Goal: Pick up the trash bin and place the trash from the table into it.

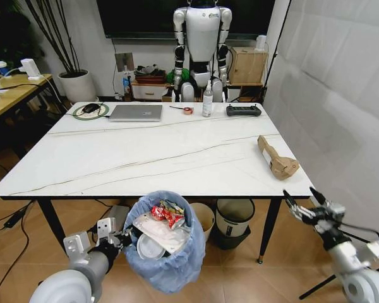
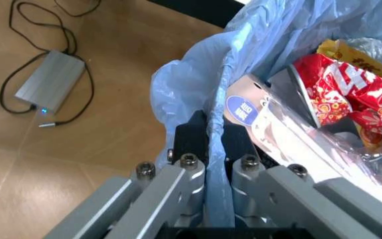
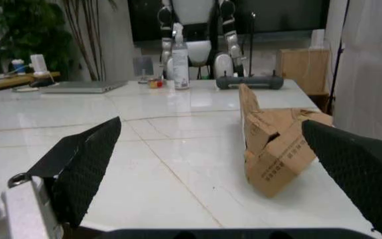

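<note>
The trash bin (image 1: 168,252), lined with a bulging light-blue bag, hangs just below the front edge of the white marble table (image 1: 158,158). My left gripper (image 1: 118,238) is shut on the bin's rim and bag, and its jaws pinch the blue plastic (image 2: 214,137). Inside lie trash: a red wrapper (image 2: 350,89), a yellow wrapper (image 2: 337,50), a clear plastic package (image 2: 290,134) and a white lid (image 1: 150,247). A brown paper bag (image 1: 276,158) lies on the table's right side. My right gripper (image 1: 299,194) is open at the front right corner, level with the table top, facing the paper bag (image 3: 277,144).
At the table's far edge sit a grey laptop (image 1: 136,112), a mouse on a round pad (image 1: 90,108), a spray bottle (image 1: 207,101), a tape roll (image 1: 187,110) and a black controller (image 1: 243,110). Under the table stand a cream bucket (image 1: 205,218) and a white-and-grey bin (image 1: 234,218). A power adapter (image 2: 50,82) lies on the floor.
</note>
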Controlling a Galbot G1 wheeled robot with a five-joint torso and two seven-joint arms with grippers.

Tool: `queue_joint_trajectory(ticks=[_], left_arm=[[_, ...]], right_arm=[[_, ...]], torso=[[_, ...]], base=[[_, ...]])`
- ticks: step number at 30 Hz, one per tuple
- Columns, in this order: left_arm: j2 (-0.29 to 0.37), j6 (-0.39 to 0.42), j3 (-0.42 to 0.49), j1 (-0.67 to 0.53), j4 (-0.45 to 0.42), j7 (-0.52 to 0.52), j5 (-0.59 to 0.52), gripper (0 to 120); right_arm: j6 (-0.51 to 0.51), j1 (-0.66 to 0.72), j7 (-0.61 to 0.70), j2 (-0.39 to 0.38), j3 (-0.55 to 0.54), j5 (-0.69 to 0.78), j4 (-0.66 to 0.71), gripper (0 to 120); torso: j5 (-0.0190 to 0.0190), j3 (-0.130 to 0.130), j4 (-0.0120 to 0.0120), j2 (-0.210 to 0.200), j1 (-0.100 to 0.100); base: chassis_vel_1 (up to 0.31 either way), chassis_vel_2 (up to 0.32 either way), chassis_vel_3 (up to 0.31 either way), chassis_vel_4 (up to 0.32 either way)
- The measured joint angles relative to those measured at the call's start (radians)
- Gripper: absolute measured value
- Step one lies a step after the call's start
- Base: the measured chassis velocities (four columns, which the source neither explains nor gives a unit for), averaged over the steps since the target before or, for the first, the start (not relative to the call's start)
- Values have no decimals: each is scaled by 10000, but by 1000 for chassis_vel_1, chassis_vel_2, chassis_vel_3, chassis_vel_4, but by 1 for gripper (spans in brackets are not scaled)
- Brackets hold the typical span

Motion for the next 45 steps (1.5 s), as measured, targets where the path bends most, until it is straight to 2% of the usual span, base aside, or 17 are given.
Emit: queue_joint_trajectory(ticks=[5, 12, 19, 32, 45], left_arm=[[-103, 0, -330, 507, -286, 0, 39, 0], [-320, -37, -505, 816, -399, -4, 217, 0], [-418, -61, -504, 815, -347, -5, 323, 0], [-412, -82, -555, 713, -260, -12, 317, 0], [-358, -88, -550, 507, -144, -33, 240, 0]], right_arm=[[-846, 1580, 459, -816, -938, 1238, -1071, 100], [-1279, 3113, 1020, -1113, -1747, 1561, -2250, 100], [-1391, 3537, 1059, -1121, -2028, 1662, -2906, 100], [-1435, 4410, 829, -1116, -2891, 2062, -3610, 100], [-1352, 4585, 589, -1006, -3079, 2030, -3993, 98]], torso=[[5, 1, -2, -1, 1], [2, 1, 0, -1, 1], [4, 0, -6, 0, 1], [2, 0, -2, 0, 1], [2, 0, -3, 0, 0]], base=[[0, 0, 0, 0], [0, 0, 0, 0], [0, 0, 0, 0], [0, 0, 0, 0], [0, 0, 0, 0]])
